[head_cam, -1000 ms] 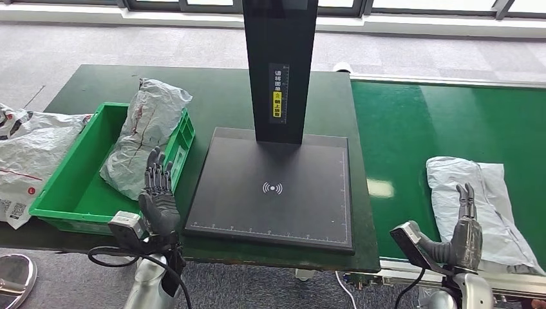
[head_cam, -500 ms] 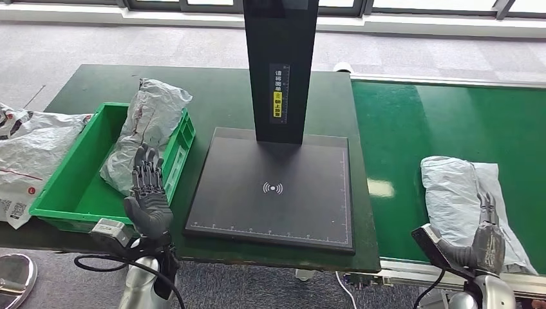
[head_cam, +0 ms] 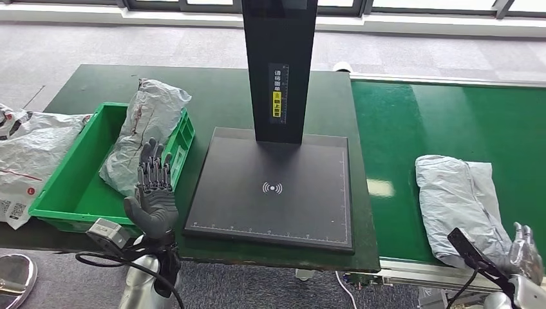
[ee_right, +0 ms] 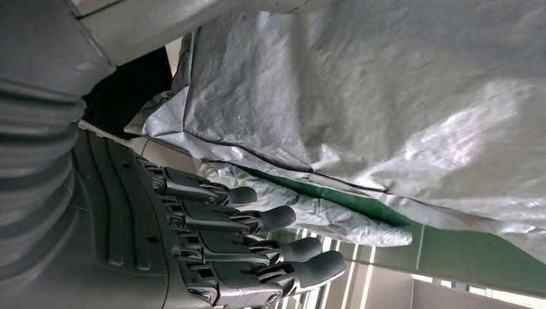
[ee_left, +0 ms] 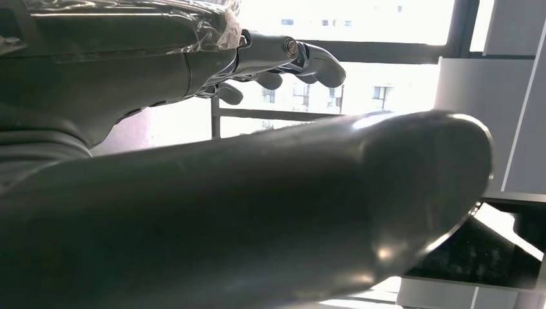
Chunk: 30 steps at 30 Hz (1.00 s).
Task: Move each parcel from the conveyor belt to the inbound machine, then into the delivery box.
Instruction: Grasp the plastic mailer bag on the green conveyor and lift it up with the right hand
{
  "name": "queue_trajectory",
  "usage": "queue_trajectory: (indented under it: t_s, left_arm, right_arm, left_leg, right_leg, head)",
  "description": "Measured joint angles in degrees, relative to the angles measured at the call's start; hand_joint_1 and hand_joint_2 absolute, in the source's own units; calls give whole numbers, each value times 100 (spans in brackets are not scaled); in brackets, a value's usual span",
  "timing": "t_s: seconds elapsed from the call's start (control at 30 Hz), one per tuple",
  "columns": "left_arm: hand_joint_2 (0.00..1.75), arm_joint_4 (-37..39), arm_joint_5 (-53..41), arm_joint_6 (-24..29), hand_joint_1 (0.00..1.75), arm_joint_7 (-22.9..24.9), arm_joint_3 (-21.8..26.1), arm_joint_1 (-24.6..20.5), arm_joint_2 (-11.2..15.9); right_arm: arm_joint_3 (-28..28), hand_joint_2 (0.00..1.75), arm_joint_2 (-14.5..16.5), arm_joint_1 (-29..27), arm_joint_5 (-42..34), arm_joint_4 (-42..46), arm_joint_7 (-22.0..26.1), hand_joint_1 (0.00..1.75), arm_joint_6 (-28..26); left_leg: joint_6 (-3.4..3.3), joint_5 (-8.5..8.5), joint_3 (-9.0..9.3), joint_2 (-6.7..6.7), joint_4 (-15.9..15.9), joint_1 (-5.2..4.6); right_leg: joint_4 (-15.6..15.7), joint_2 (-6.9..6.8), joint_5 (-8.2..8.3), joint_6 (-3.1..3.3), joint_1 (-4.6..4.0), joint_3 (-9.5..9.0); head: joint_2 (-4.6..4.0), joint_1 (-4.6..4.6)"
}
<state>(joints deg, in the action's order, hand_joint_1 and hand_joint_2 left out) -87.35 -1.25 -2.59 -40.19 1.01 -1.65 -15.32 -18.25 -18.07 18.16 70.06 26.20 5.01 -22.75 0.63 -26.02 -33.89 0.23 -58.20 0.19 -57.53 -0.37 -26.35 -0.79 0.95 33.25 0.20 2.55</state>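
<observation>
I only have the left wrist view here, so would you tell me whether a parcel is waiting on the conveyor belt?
Observer: Yes, a grey parcel lies on the conveyor belt.
Operator: Is the right hand holding it?
Observer: No, the right hand is beside its near edge, fingers apart.
Operator: Is anything on the inbound machine?
Observer: Its black plate is bare; another parcel leans in the green delivery box.

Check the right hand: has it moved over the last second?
Yes. The right hand has dropped toward the near edge of the conveyor and shifted right, off the grey parcel it was over.
</observation>
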Motion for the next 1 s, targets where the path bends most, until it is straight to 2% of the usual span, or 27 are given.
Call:
queue_trajectory:
  t_s: [0.37,0.47,0.5,0.6,0.63,1.0]
  left_arm:
    - [0,258,-128,-75,0,1,0,-75,0]
    - [0,320,-117,-63,0,1,0,-95,1]
    - [0,349,-110,-58,0,0,0,-111,3]
    - [0,446,-93,-3,0,0,0,-154,15]
    - [0,471,-91,30,0,0,0,-158,17]
    - [0,543,-48,241,0,1,0,-108,24]
  right_arm:
    - [-73,175,-60,148,23,-442,78,0,362]
    - [-73,175,-45,169,24,-498,146,0,606]
    - [-73,175,-36,170,23,-513,199,27,721]
    - [-73,175,18,179,26,-531,441,158,938]
    - [-73,175,54,184,39,-531,533,175,939]
    - [-70,175,519,437,275,-531,896,175,919]
  left_leg:
    - [-1,0,1,-2,0,1]
    - [-1,0,6,-2,0,2]
    - [-1,0,8,-2,0,2]
    - [-1,-2,18,2,0,3]
    - [0,-4,20,6,0,4]
    - [6,-1,32,27,1,9]
  right_leg:
    - [0,-4,-2,-2,-1,-6]
    - [1,-4,-1,-2,-1,-11]
    - [1,-4,-1,-2,-1,-13]
    - [2,0,-1,-2,-4,-25]
    - [1,4,-1,-1,-5,-27]
    - [0,21,6,8,-11,-28]
  head:
    - [0,-1]
    - [0,-1]
    - [0,-1]
    - [0,-1]
    - [0,-1]
    - [0,-1]
